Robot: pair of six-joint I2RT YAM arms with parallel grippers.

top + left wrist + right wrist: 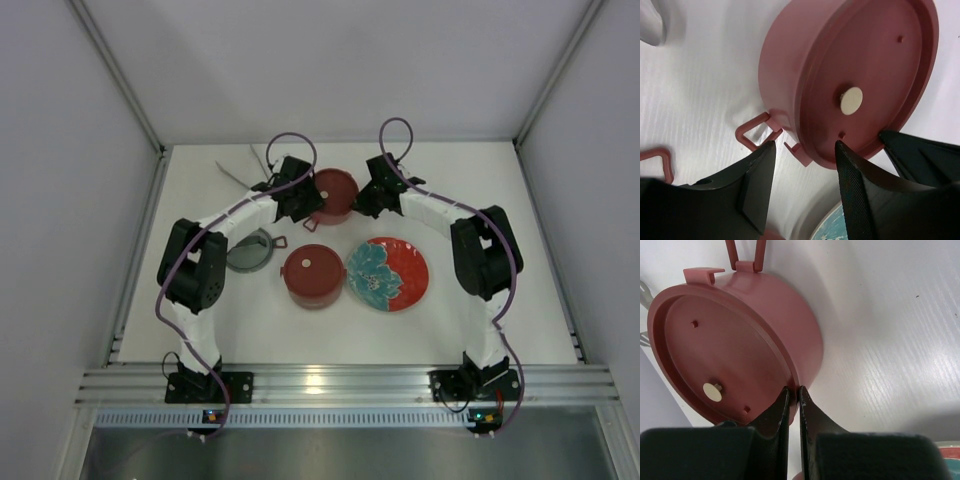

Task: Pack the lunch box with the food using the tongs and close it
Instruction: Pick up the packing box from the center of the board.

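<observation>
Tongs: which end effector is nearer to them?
Left. The left end effector is at the far pot's left side, the side toward the tongs; the right end effector is at the pot's right side, farther off.

Bright diffuse light; soft shadows; glare spot on metal rail (315, 380); wrist views blurred at bottom.

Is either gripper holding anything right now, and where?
The right gripper looks shut on the rim of the far pot. The left gripper stands open astride that rim by the handle, gripping nothing.

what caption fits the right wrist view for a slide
closed right tool meeting the rim of a lidded pink pot
</observation>
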